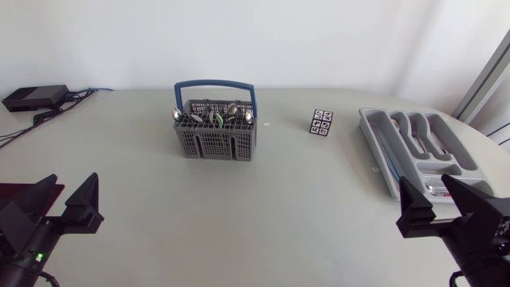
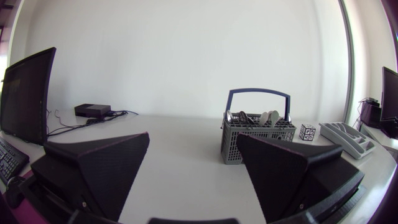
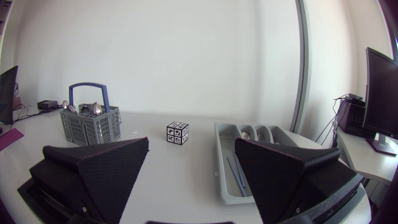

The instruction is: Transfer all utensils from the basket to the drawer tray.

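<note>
Basket: a grey slotted plastic cutlery basket (image 1: 215, 145) with a blue hoop handle stands upright in the upper middle of the head view's frame, apart from both arms.
Utensils: metal spoons and other cutlery (image 1: 213, 116) stand in the basket's compartments with their ends poking above the rim; how many there are cannot be told.
Tray: a light grey moulded drawer tray (image 1: 368, 123) lies flat at the right of the frame, well apart from the basket, with a thin blue item (image 1: 386, 158) in its long side slot.
Cube: a small cube with black-and-white square markers (image 1: 320, 123) sits between basket and tray, nearer the tray.
Left gripper (image 1: 57, 206): at the lower left corner of the frame, jaws spread wide, nothing between them.
Right gripper (image 1: 445, 204): at the lower right corner, beside the tray's near end, jaws spread wide and holding nothing.
</note>
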Controlling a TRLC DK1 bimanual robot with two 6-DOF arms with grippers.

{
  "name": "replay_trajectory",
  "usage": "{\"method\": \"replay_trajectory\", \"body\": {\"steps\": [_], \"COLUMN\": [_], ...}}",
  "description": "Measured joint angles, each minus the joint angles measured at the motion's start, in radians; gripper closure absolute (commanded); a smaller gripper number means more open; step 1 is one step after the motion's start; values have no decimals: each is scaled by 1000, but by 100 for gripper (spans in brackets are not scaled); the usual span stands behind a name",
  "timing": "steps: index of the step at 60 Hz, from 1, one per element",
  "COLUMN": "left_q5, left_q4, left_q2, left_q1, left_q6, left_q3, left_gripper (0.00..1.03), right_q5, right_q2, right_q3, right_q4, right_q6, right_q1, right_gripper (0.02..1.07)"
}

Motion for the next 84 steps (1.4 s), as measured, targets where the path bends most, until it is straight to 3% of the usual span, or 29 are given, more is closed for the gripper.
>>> {"method": "replay_trajectory", "body": {"steps": [22, 28, 39, 50, 60, 72, 84], "left_q5": [-29, -40, -53, -55, -68, -129, -138], "left_q4": [0, -16, -11, 72, 63, -48, -242], "left_q2": [0, 5, 158, 396, 663, 898, 1118], "left_q1": [2, 3, 5, -23, -97, -116, -159], "left_q6": [-8, -26, -41, -53, -79, -85, 7], "left_q3": [3, 24, 155, 267, 379, 550, 766], "left_gripper": [4, 4, 4, 5, 6, 6, 6], "right_q5": [11, 11, 11, 4, 27, 145, 108], "right_q2": [-8, 33, 361, 621, 831, 1030, 1270], "right_q3": [0, 2, 108, 220, 324, 489, 740], "right_q4": [2, 60, 183, 287, 303, 249, 74], "right_q6": [0, 0, 0, 26, 65, 67, 42], "right_q1": [49, 54, 60, 110, 212, 377, 452], "right_gripper": [7, 7, 7, 7, 7, 7, 7]}}
